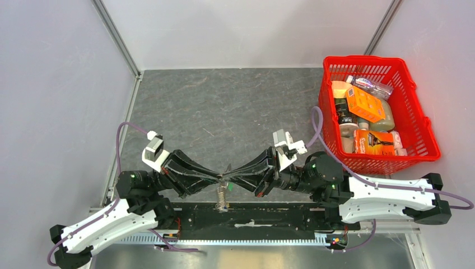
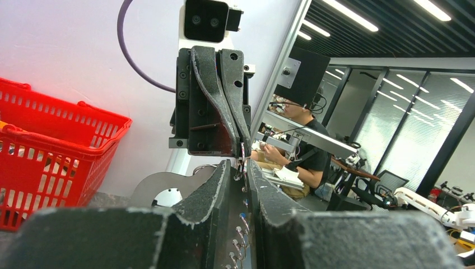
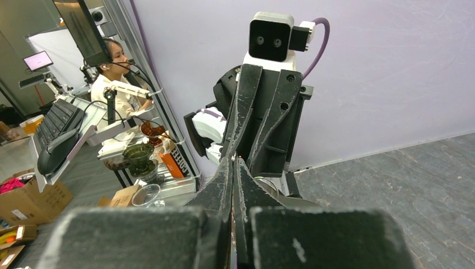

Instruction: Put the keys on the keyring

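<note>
We read only "COFFEE", on a brown carton (image 3: 178, 162) at nine o'clock in the right wrist view; package labels in the red basket (image 1: 381, 162) stay illegible.

We see a mottled grey tabletop (image 1: 224, 101), a red lattice basket (image 1: 417, 120), black left hand (image 1: 217, 178) and right hand (image 1: 234, 176) on white-and-black arms (image 1: 106, 224), purple cables (image 1: 119, 140), and a silver keyring (image 1: 223, 196).
</note>
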Available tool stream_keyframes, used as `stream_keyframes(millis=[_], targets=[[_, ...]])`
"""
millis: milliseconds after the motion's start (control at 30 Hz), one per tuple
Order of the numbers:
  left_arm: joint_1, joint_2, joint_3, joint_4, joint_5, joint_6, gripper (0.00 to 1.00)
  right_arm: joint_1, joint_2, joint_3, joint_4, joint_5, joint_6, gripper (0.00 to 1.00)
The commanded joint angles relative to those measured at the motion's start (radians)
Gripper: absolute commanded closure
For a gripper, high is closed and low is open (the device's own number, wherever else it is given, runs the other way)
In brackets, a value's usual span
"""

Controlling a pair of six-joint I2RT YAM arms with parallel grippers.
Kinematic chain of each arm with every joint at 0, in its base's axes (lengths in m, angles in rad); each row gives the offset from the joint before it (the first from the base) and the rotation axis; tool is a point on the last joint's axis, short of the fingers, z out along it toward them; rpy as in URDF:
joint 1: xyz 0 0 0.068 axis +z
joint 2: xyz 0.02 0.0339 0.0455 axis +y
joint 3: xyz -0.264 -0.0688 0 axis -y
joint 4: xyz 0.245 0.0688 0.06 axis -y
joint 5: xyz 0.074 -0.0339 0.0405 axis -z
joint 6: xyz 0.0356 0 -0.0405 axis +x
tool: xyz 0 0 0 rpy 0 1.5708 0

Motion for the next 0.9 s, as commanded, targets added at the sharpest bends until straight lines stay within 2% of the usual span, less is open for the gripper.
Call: stream_keyframes(millis=[0, 167, 533, 733, 867], targets=[[0.003, 0.009, 0.002, 0.047, -0.025, -0.016, 0.79, -0.002, -0.009, 0.006, 0.079, -0.015, 0.007, 1.0], [0.003, 0.016, 0.006, 0.048, -0.023, -0.017, 0.98, -0.002, -0.013, 0.002, 0.079, -0.019, 0.007, 1.0], [0.003, 0.026, 0.017, 0.024, 0.005, -0.028, 0.98, -0.002, -0.073, -0.008, -0.048, 0.011, 0.003, 1.0], [0.003, 0.003, 0.022, -0.017, -0.002, -0.023, 0.98, -0.002, -0.099, 0.001, -0.112, 0.021, 0.001, 0.8], [0.003, -0.006, 0.017, -0.022, -0.002, -0.022, 0.98, -0.002, -0.126, -0.003, -0.134, 0.023, -0.003, 0.73]])
